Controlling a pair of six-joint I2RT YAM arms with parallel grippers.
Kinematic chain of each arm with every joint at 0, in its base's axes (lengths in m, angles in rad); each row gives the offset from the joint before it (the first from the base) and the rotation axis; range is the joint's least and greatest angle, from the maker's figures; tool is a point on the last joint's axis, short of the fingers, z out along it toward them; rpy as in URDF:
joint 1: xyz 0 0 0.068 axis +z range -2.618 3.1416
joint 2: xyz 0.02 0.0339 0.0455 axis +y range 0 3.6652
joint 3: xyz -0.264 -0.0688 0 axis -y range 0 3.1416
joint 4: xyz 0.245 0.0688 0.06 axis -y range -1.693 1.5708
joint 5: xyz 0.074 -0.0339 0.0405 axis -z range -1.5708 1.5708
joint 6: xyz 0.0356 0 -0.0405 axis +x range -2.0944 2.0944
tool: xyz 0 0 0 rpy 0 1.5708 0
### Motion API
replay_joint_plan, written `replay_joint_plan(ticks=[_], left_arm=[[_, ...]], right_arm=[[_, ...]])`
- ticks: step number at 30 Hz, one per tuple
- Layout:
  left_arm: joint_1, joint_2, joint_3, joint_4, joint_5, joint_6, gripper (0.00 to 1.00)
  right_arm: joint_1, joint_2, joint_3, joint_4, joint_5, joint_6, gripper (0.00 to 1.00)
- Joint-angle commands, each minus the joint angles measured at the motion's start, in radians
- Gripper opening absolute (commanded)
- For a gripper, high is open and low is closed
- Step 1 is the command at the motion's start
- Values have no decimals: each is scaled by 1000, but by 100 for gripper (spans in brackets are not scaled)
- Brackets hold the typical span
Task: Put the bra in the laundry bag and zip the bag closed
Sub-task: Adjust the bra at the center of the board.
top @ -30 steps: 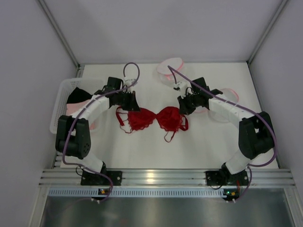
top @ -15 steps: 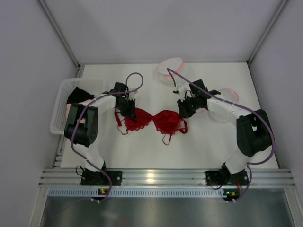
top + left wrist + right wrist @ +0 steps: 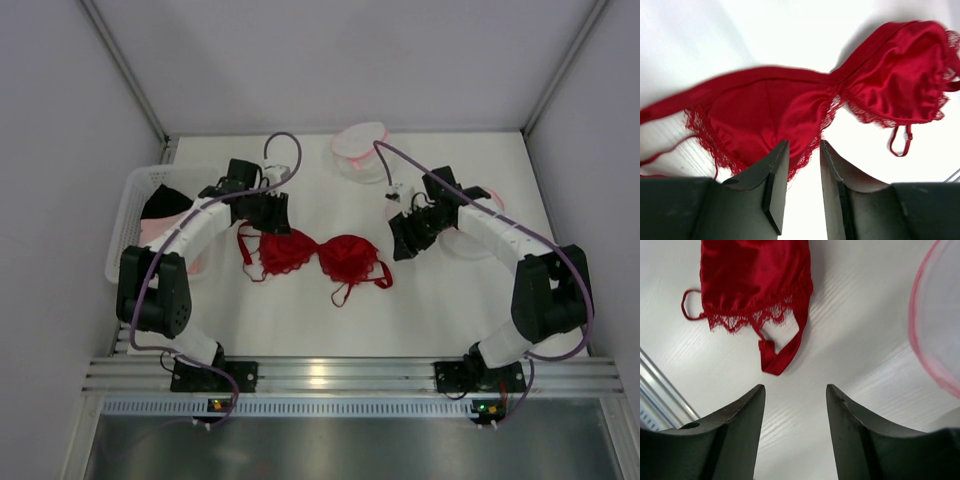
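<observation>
The white bench (image 3: pixel 450 310) is carrying the red bra (image 3: pixel 315 255), which is lying flat. A pink-rimmed laundry bag (image 3: pixel 911 327) is sitting right of the bra. The left end effector (image 3: pixel 804 145) is hovering released at the bra's left cup. The right end effector (image 3: pixel 795 387) is hanging released, empty, beside the bra's right strap.

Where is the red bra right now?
In the top view the bra lies on the table, in the middle, between the jaws of the left arm and the right arm.
</observation>
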Motion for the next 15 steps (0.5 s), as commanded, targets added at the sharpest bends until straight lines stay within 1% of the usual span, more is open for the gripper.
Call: replay_joint_plan(ticks=[1,5,8,11,15], left_arm=[[-23,-65,74,7,50,70,37],[-21,-85,117,4,36,53,39],[-20,-114,137,7,34,41,42],[-11,-137,147,4,27,25,42],[3,-165,142,4,30,8,42]], right_arm=[[-7,-9,13,-148,-61,-77,52],[7,-2,-39,-147,-39,-96,49],[35,-43,-94,-84,17,-94,50],[79,-81,-146,-23,73,-93,50],[165,-55,-157,8,138,-74,48]])
